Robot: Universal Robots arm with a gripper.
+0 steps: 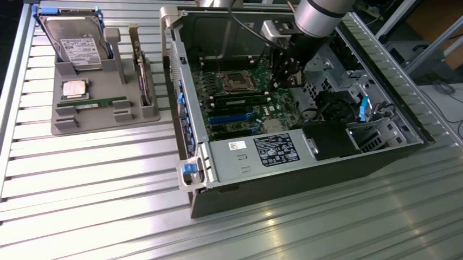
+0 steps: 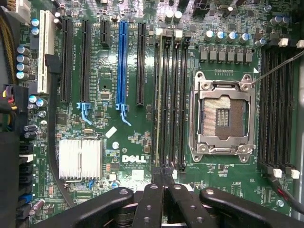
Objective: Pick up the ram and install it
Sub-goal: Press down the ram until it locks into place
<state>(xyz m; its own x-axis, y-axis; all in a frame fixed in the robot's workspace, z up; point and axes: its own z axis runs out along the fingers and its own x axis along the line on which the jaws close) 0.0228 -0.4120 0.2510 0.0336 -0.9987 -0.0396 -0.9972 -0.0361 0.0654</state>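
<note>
One ram, a long green stick, lies in the grey holder tray at the exterior view's left. A second ram appears to stand edge-up in a memory slot on the motherboard, inside the open computer case. In the wrist view this ram is a thin strip in the row of black slots beside the empty processor socket. My gripper hangs inside the case above the slots. Its black fingers are shut together, with the gripper over the slots' end and nothing visibly held.
The tray also holds a hard drive, a square silver processor and an upright expansion card. Case walls, the power supply, drive bays and cables hem the gripper in. A heatsink sits on the board.
</note>
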